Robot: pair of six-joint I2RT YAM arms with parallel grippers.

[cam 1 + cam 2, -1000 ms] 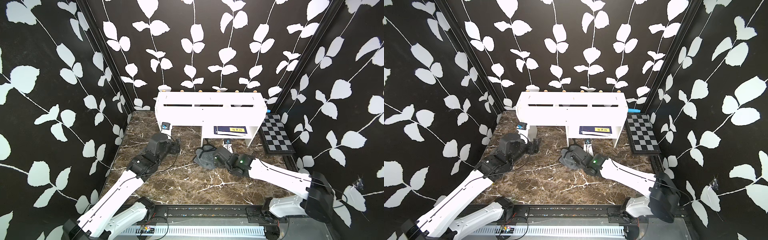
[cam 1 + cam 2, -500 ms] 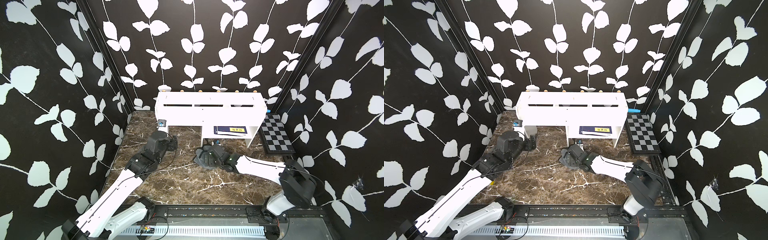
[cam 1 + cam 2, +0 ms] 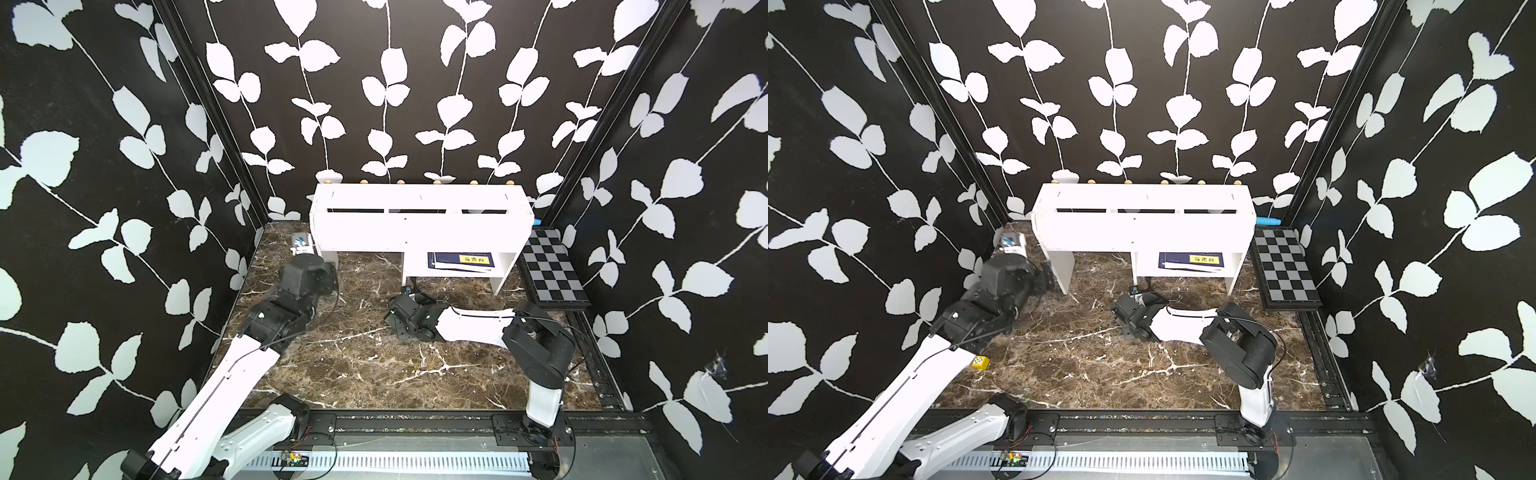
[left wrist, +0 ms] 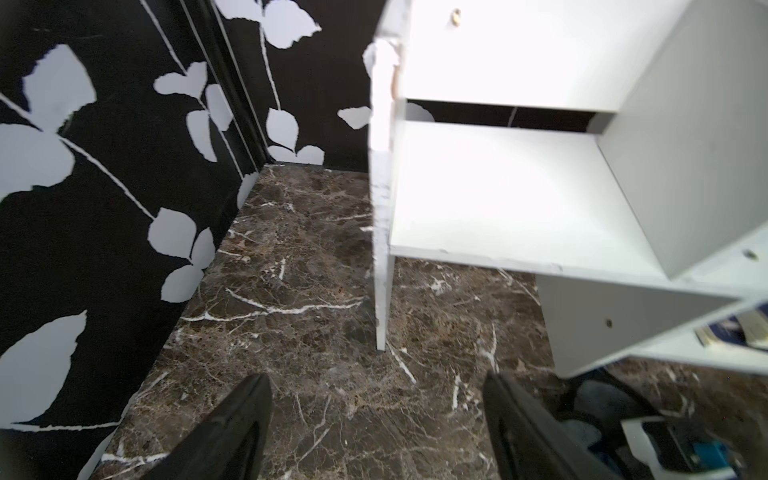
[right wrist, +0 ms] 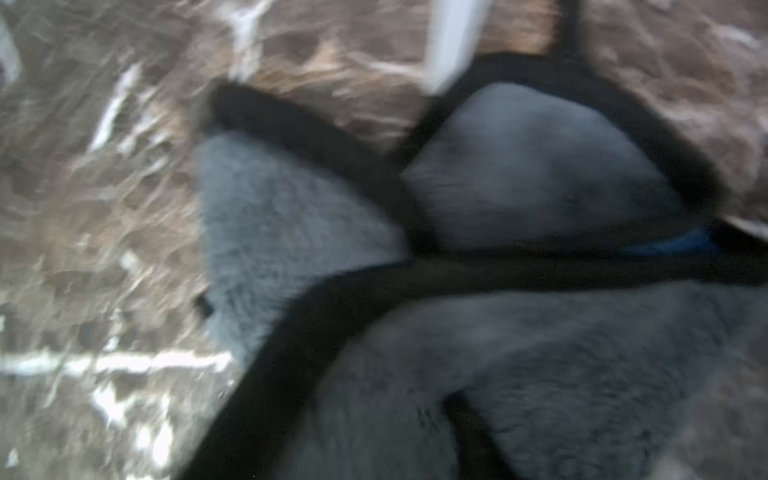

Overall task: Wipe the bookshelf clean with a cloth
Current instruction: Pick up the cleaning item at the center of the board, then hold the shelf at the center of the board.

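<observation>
Lower than before, my right fingers [image 3: 394, 319] sit on the cloth [image 5: 540, 174], on the desk [image 3: 353, 365] before the bookshelf [image 3: 419, 232]; whether clamped, I cannot tell. My left fingers [image 4: 376, 379] stand apart. Pickup underway; next needs a firm lift.

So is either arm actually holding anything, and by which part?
Left jaws: open, empty. Right jaws are down at the cloth, but whether they grip it, or where, cannot be told.

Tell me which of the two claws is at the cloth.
The right claw, low over the grey cloth in front of the bookshelf. The left claw is open and empty, near the bookshelf's end leg, away from the cloth.
</observation>
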